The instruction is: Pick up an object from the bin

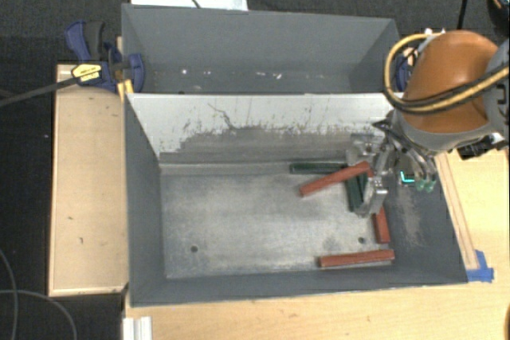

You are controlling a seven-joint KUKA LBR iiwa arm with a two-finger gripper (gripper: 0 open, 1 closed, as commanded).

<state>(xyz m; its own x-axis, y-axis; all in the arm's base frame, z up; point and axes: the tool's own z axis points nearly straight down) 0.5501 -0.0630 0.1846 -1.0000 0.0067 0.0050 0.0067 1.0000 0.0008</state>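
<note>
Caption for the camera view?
The gripper hangs low at the grey bin's right, beside a slanted red stick and a dark green stick; a second red stick lies near the front.

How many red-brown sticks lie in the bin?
3: a tilted stick near the back, a short stick at the right, a flat stick near the front. The arm may hide more.

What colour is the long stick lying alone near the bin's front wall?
Reddish brown; the stick shows best in the camera view.

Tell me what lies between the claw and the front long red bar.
A short red stick lies between claw and long red bar, in the camera view.
</note>
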